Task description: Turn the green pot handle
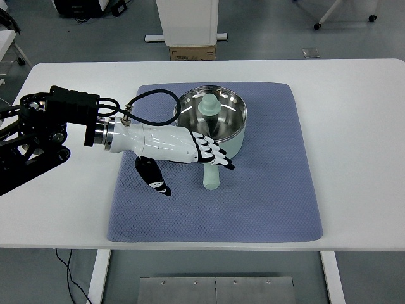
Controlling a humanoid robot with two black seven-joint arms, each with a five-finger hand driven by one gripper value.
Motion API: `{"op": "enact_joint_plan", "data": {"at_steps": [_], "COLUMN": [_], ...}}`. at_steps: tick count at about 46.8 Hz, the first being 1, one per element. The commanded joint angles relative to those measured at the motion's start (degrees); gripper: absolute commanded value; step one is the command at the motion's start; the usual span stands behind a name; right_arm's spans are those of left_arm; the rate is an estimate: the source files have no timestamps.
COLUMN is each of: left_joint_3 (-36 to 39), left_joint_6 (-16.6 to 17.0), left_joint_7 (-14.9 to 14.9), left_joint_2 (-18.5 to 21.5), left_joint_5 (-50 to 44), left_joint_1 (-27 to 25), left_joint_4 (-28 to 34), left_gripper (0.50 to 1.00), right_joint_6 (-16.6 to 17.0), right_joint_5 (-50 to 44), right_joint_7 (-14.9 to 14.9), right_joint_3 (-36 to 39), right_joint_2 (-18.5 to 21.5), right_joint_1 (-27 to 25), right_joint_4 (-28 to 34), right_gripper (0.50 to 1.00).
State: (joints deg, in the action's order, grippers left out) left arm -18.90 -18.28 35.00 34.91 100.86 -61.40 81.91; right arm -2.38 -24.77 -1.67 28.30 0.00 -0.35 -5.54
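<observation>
A white table (354,114) spans the head view, its near edge running along the bottom. A blue-grey quilted mat (266,196) lies flat at the centre of the tabletop, its corners rounded, with bare white surface showing on all sides. On the mat's far half stands a pale green pot (218,120) with a steel interior, its handle (211,178) pointing toward the near edge. Grey floor and table legs show beyond and beneath.

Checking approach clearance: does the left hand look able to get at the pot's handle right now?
Probably yes: the left hand already lies over the handle, fingers extended, nothing between them.
</observation>
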Motion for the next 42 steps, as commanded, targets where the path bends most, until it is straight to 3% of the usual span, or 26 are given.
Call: {"op": "enact_joint_plan", "data": {"at_steps": [1,20,42], "left_joint_3": [0.0,1.8,7.5], "left_joint_6": [0.0,-0.3,-0.7], "left_joint_7": [0.0,0.0,0.0], "left_joint_2": [-0.9,-5.5,-7.5], "left_joint_5": [1.1,5.4,7.5], "left_joint_1": [-0.1,-4.1,-11.1], "left_joint_4": [0.0,-1.2,-1.9], "left_gripper": [1.0,1.0,1.0], "right_joint_6": [0.0,0.0,0.0], "right_joint_5": [0.0,0.0,0.0], "right_joint_7": [0.0,0.0,0.0], "right_joint_3": [0.0,0.0,0.0], "right_joint_2": [0.0,0.0,0.0], "right_joint_1": [0.0,0.0,0.0], "right_joint_4": [0.0,0.0,0.0], "right_gripper": [1.0,1.0,1.0]}}
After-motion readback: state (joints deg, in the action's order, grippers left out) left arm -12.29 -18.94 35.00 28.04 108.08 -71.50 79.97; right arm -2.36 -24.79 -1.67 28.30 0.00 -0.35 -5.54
